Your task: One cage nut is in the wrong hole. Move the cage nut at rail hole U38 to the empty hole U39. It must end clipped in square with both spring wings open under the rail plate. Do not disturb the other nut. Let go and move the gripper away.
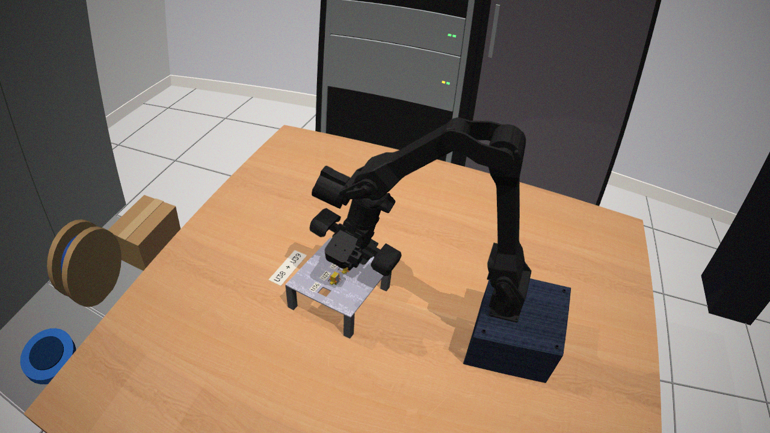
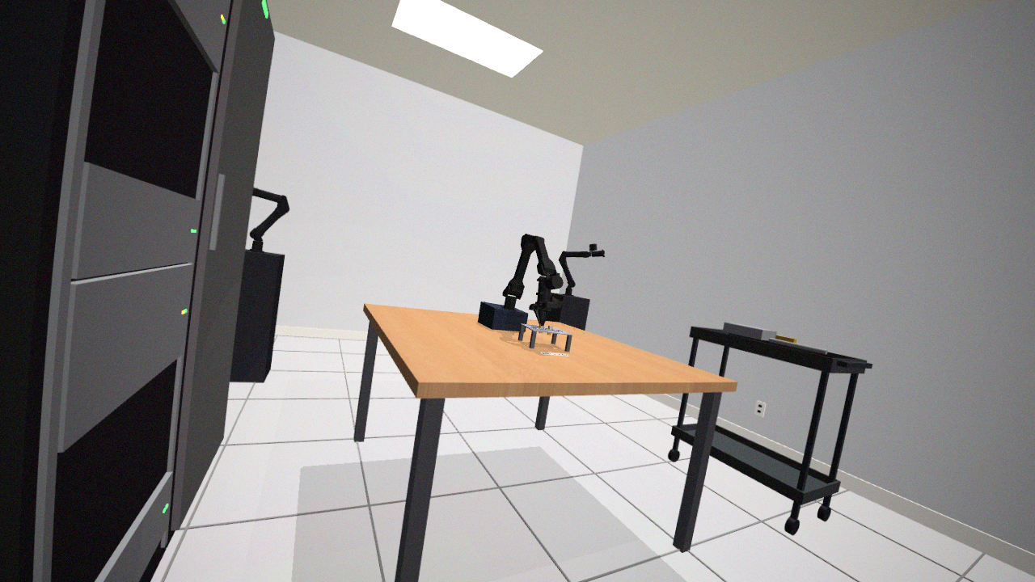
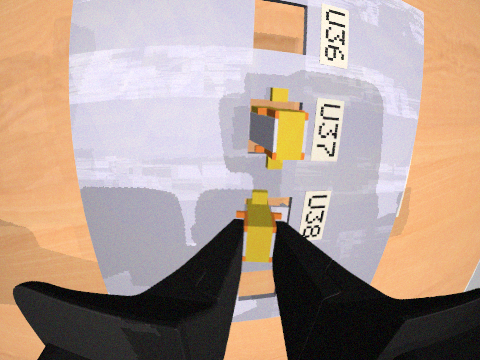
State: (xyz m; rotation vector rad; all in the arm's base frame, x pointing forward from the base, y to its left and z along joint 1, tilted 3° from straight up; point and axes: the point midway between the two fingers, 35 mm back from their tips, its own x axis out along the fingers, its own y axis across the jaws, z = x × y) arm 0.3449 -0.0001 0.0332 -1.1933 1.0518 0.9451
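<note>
And there on the plate [image 1: 333, 296] [image 3: 150, 125], three labels: U36 [image 3: 334, 34], U37 [image 3: 328, 130], U38 [image 3: 316, 215]! Over on the table [image 1: 215, 323], a strip [image 1: 287, 267] reads "U38 → U39", arrow between!

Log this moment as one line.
tool: shut on nut | nut: over U38 side | other nut: at U37 | release: not done

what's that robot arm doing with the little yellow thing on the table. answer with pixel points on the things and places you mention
The arm's gripper [image 1: 347, 269] [image 2: 541, 325] [image 3: 258, 230] is shut on a yellow cage nut [image 1: 344, 270] [image 3: 259, 242] at hole U38 of the rail plate [image 1: 352, 301] [image 3: 150, 125], and the job is to shift it to U39. It isn't in U39 yet; whether it has come free of U38 is hard to tell. The other cage nut [image 1: 334, 278] [image 3: 291, 135] sits at U37.
</note>
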